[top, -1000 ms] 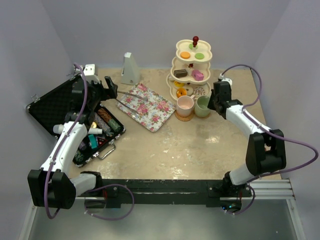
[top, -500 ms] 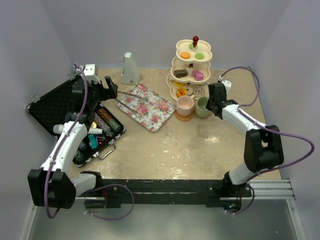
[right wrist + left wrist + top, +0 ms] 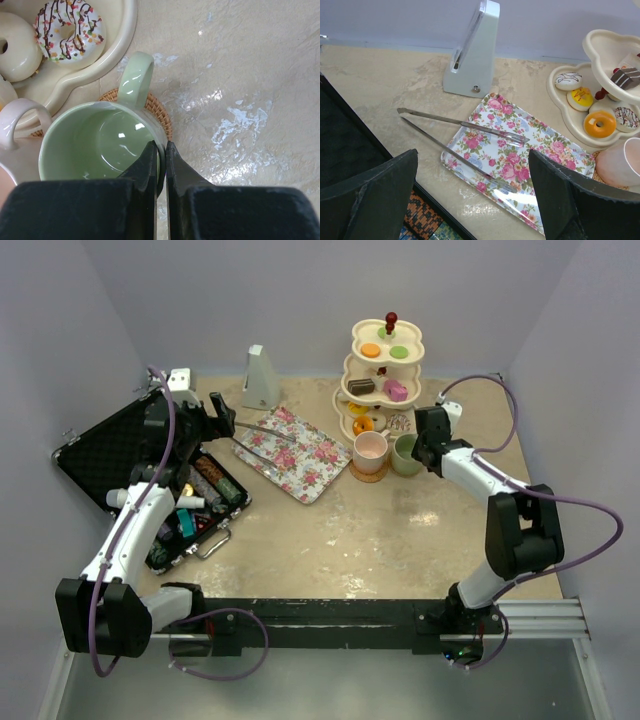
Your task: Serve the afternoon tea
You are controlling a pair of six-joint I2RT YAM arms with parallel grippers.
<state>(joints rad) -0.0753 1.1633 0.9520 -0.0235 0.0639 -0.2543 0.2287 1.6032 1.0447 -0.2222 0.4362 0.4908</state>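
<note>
**Change noted.** Over the last second the right arm has moved down slightly. The right gripper now sits on the green mug, with its fingers pressed together on the wall. One finger is inside the rim and one outside, about a quarter turn round the rim from the handle. The mug has been lowered slightly. The left arm has not moved. Its gripper hangs with fingers spread wide and holds nothing.

**Bearing on the task.** The grip looks made and the mug is being set down. Whether its base has reached the coaster cannot be told from these views.

**Items, largest first.**
- Table: mottled beige, slightly glossy beyond the right fingers.
- Case: black and open, below and behind the left fingers.
- Stand: cream, three scalloped tiers, smooth, just past the right fingertips.
- Tray: flat rectangle with a rose print, ahead of the left fingers and between them.
- Grey wedge: upright, beyond the tray.
- Pink mug: smooth, touching or just beside the green one.
- Tongs: thin bright metal, lying across the tray's edge.
- Coaster: round, woven brown, under the green mug.
- Donut: white with chocolate stripes and sprinkles, on the lowest tier.
</note>
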